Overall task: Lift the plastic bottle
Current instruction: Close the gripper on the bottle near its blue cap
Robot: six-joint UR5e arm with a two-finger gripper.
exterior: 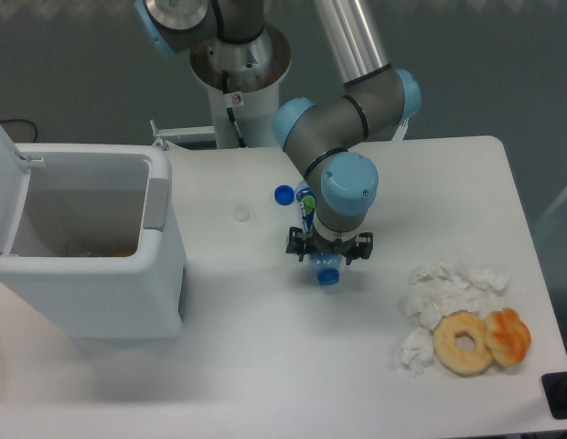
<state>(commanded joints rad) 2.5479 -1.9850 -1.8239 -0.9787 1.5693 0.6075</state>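
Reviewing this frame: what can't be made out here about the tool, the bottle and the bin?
- Tool: the arm's wrist covers part of it from above, but the fingers show, open.
- Plastic bottle: mostly hidden under the wrist; only its ends show, contact unclear.
- White bin: contents in shadow, an orange patch unidentifiable; left side cut by the frame edge.
- Dark object at the bottom-right corner: cut off.

White table (265, 366), white open bin (128, 274) at left, grey-blue floor (82, 73)

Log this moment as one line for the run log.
phase: descent/grasp | gripper: directly over plastic bottle, open | bottle: lying on table | blue cap: loose, apart | bin: left
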